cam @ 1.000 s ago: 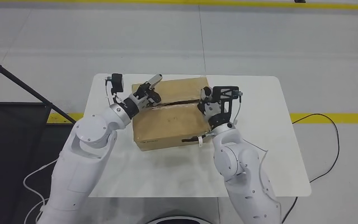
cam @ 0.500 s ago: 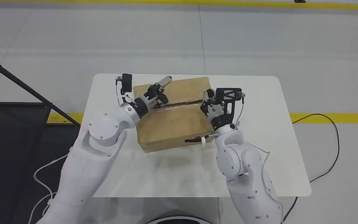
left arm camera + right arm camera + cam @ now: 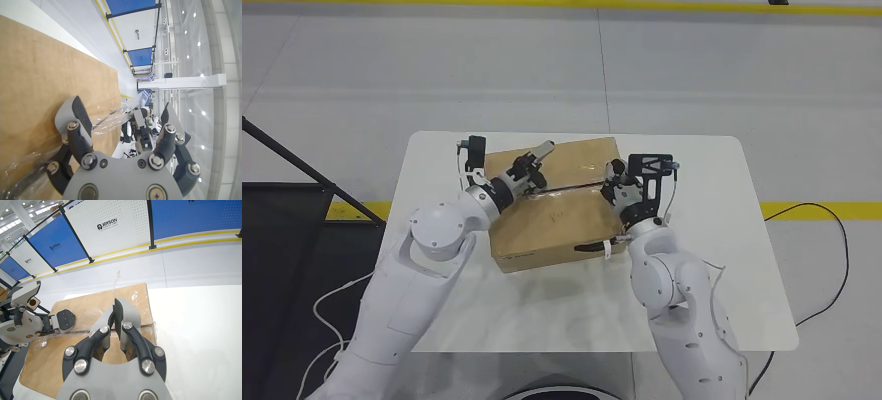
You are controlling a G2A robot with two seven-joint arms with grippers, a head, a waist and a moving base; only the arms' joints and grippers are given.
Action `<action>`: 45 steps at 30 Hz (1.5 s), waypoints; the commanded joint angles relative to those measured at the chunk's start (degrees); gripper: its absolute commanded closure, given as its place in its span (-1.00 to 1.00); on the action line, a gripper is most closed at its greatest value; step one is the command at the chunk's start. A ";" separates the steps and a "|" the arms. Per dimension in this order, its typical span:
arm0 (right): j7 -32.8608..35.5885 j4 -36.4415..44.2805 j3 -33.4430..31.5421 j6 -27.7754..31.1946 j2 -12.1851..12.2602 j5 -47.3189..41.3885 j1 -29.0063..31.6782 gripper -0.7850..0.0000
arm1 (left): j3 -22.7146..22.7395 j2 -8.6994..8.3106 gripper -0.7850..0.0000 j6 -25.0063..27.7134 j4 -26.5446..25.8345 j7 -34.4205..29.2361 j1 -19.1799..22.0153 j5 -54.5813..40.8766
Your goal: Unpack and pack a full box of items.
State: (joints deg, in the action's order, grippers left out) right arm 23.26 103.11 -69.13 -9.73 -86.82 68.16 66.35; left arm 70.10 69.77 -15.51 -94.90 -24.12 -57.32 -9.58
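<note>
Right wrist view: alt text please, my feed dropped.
The right end effector is shut on a clear tape strip over the centre seam of the cardboard box. Farther off, the open left end effector is over the box top.

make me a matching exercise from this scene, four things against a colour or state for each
Things:
1. left gripper
2. right gripper
3. cardboard box
4. table

Colour or state:
a. white
b. fingers shut
c. brown
d. fingers open

Pairs: 1-d, 2-b, 3-c, 4-a
</note>
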 commanded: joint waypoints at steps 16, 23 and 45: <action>-0.02 1.59 -1.63 -0.71 0.27 -0.69 1.14 0.40 | -0.11 0.18 -1.00 0.32 -0.14 0.14 -0.71 0.79; -1.30 3.54 -3.75 -0.75 0.55 -1.84 3.13 0.28 | -0.22 0.28 -1.00 0.31 -0.32 0.10 -0.82 0.89; 1.38 10.50 -7.15 17.01 2.56 -4.87 8.50 0.97 | -0.52 0.65 -1.00 0.51 -0.39 0.47 -1.09 0.92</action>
State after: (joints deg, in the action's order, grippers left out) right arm 22.75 114.05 -76.20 7.46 -84.31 63.29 75.67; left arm 69.59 70.41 -15.06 -95.28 -23.70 -58.38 -8.69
